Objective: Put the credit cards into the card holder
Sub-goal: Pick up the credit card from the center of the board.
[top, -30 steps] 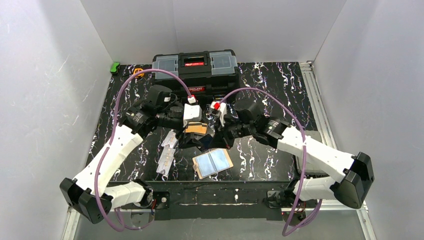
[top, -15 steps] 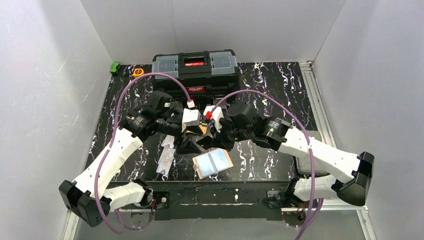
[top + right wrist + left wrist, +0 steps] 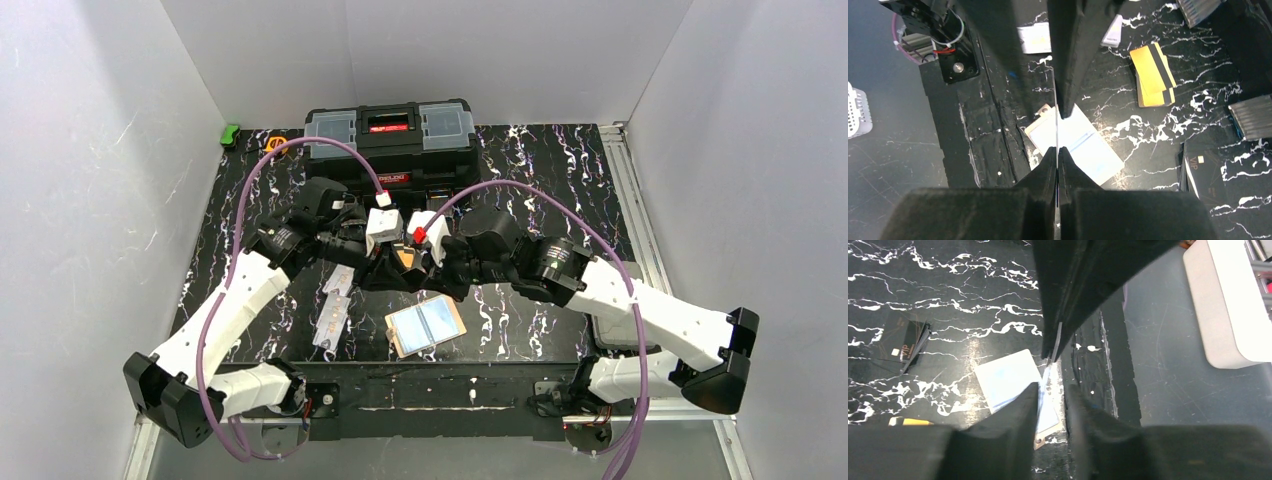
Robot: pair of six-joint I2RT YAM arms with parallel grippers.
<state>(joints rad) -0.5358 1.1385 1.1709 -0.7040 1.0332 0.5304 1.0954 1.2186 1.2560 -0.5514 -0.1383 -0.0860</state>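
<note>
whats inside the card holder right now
The card holder lies open; only clear bluish pockets show, with nothing seen in them. Glare hides whatever sits deeper, and in the wrist views fingers cover part of it. The right gripper pinches one card, not yet inserted.

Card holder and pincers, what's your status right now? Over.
Right pincer shut on a credit card, held edge-on. Left pincer, jaws apart astride that card. Card holder lies open beneath them. Nothing covering it.
</note>
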